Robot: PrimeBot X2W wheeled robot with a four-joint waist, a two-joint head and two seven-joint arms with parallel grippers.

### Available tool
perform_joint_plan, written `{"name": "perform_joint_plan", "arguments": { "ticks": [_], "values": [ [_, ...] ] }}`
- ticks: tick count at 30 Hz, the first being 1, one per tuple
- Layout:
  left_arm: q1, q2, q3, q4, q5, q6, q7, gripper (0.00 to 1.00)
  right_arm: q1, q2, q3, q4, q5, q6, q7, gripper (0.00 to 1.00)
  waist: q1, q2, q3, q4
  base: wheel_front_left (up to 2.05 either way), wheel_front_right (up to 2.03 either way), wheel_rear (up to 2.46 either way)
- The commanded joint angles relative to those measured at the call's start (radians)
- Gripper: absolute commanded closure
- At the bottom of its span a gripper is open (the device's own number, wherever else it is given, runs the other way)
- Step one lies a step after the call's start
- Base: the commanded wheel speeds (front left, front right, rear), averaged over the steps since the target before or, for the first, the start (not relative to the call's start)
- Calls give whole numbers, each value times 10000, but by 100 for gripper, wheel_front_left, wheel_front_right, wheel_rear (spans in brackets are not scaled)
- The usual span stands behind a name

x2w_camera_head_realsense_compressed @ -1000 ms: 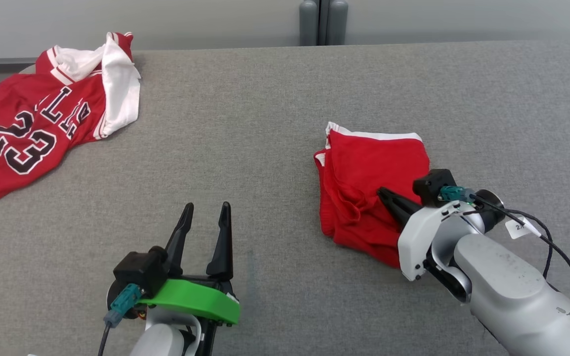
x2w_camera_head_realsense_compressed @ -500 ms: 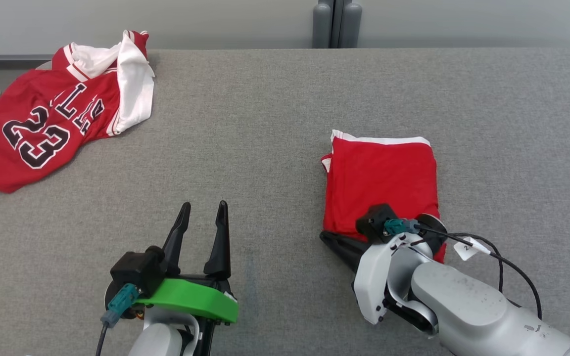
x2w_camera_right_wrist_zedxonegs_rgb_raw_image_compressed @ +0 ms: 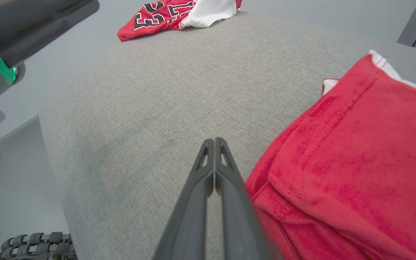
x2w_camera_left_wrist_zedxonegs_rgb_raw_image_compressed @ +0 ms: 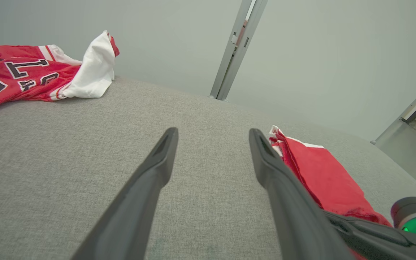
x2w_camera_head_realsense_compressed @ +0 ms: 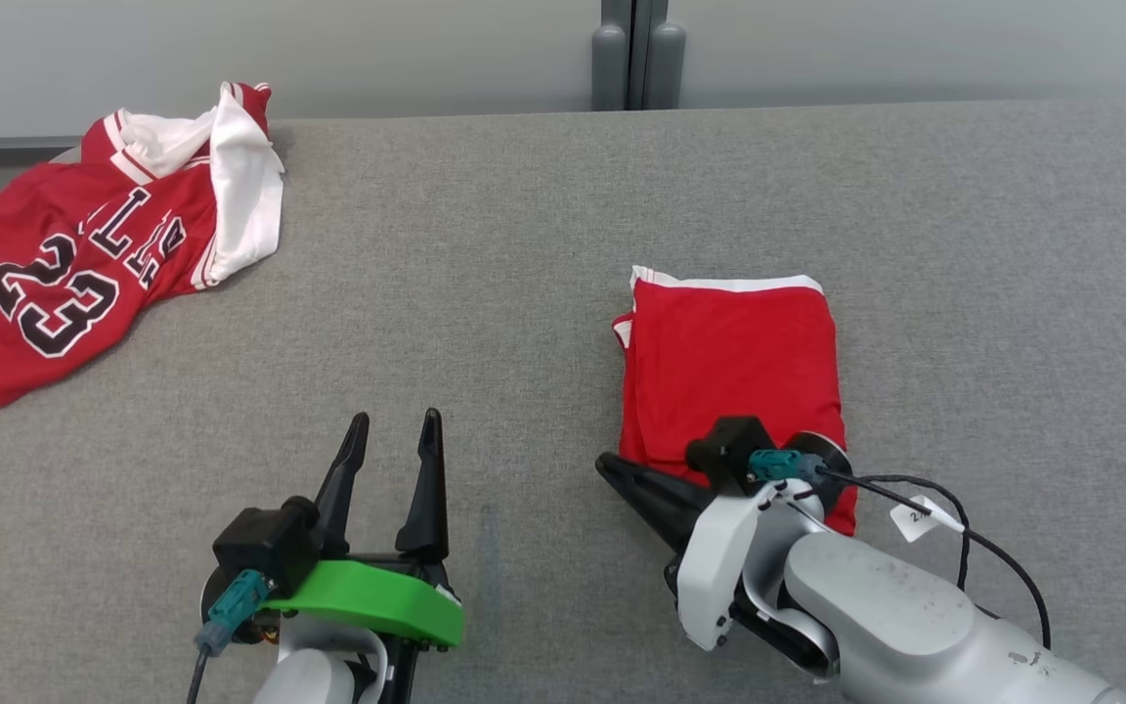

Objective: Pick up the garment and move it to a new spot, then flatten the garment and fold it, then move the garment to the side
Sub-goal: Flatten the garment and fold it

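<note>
The garment (x2w_camera_head_realsense_compressed: 729,362) is a red piece with white trim, folded into a neat rectangle right of the table's middle; it also appears in the left wrist view (x2w_camera_left_wrist_zedxonegs_rgb_raw_image_compressed: 320,173) and the right wrist view (x2w_camera_right_wrist_zedxonegs_rgb_raw_image_compressed: 356,162). My right gripper (x2w_camera_head_realsense_compressed: 607,464) is shut with nothing between its fingers, its tips low over the grey table just off the garment's near left corner (x2w_camera_right_wrist_zedxonegs_rgb_raw_image_compressed: 214,141). My left gripper (x2w_camera_head_realsense_compressed: 392,420) stands open and empty near the front edge, well left of the garment (x2w_camera_left_wrist_zedxonegs_rgb_raw_image_compressed: 213,131).
A red jersey (x2w_camera_head_realsense_compressed: 84,264) with the number 23 and white sleeves lies crumpled at the table's far left corner (x2w_camera_left_wrist_zedxonegs_rgb_raw_image_compressed: 20,76). The grey fabric tabletop (x2w_camera_head_realsense_compressed: 485,293) stretches between the two garments. A grey post (x2w_camera_head_realsense_compressed: 636,54) stands behind the back edge.
My right gripper has slid from on top of the garment down to its near left corner. The garment's top now lies smoother. The left arm has stayed put.
</note>
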Motion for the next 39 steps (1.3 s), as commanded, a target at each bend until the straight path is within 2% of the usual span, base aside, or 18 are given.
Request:
{"name": "perform_joint_plan", "arguments": {
  "ticks": [1,2,3,4,10,15,19,25,30,39],
  "values": [
    [93,49,75,-6,99,23,-34,0,50,6,-172,-10,-94,-14,-228,69,0,0,-160,-144,0,0,0],
    [108,63,117,-12,121,31,-34,0,95,21,-320,-41,-137,-14,-374,45,0,0,-221,-196,0,0,0],
    [125,72,147,-4,147,36,-34,0,148,33,-479,-76,-167,-14,-481,27,0,0,-275,-239,0,0,0],
    [139,81,188,-2,192,38,-32,0,219,44,-717,-136,-196,-14,-605,0,0,0,-347,-299,0,0,0],
    [133,124,417,-39,489,80,-32,0,768,-3,-2542,-384,-709,-14,-909,0,0,0,-654,-650,0,0,0],
    [149,99,616,-24,799,145,-32,0,1488,35,-4671,-904,-1711,-14,-935,0,0,0,-791,-895,0,0,0],
    [245,60,768,56,989,117,-32,0,2429,319,-6634,-1612,-2908,-14,-935,0,0,0,-828,-1024,0,0,0],
    [556,11,1291,-43,1260,198,-32,0,3734,982,-8609,-2508,-4214,-14,-937,0,0,0,-909,-1161,0,0,0],
    [993,-4,1725,-146,1459,140,-33,0,4410,1454,-9163,-2898,-4792,-14,-937,0,0,0,-980,-1260,0,0,0],
    [1402,-17,2010,-117,1723,88,-33,0,4875,1839,-9283,-3003,-5104,-14,-938,0,0,0,-1116,-1258,0,0,0]
  ]
}}
